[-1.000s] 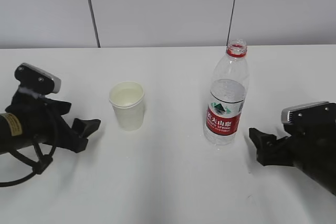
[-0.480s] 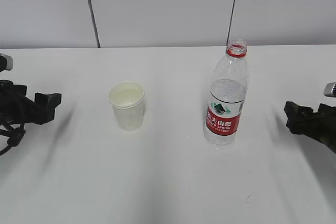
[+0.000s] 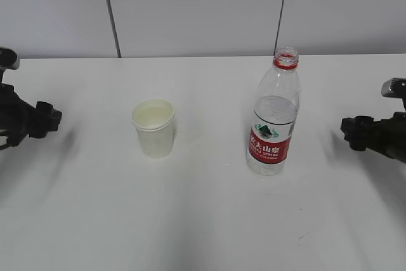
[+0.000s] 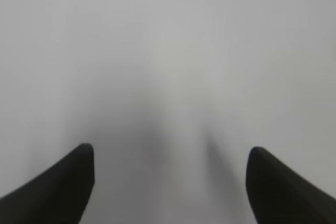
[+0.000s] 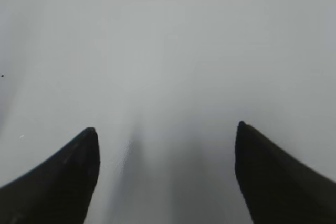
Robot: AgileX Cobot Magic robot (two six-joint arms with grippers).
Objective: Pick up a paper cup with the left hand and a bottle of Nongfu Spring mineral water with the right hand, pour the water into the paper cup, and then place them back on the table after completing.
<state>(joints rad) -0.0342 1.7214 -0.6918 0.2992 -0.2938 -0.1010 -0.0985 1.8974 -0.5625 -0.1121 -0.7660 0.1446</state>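
Observation:
A white paper cup [image 3: 153,127] stands upright on the white table [image 3: 203,220], left of centre. An uncapped clear bottle [image 3: 274,118] with a red label stands upright right of centre, water [image 3: 275,111] inside it. My left gripper [image 3: 52,118] is at the far left edge, well apart from the cup. My right gripper [image 3: 347,132] is at the far right edge, well apart from the bottle. In the left wrist view the left gripper [image 4: 170,156] is open over bare table. In the right wrist view the right gripper [image 5: 167,137] is open over bare table.
A grey panelled wall [image 3: 203,11] runs behind the table's far edge.
Both arms have drawn back outward, the left one to the left edge and the right one to the right edge. The cup and the bottle have not moved.

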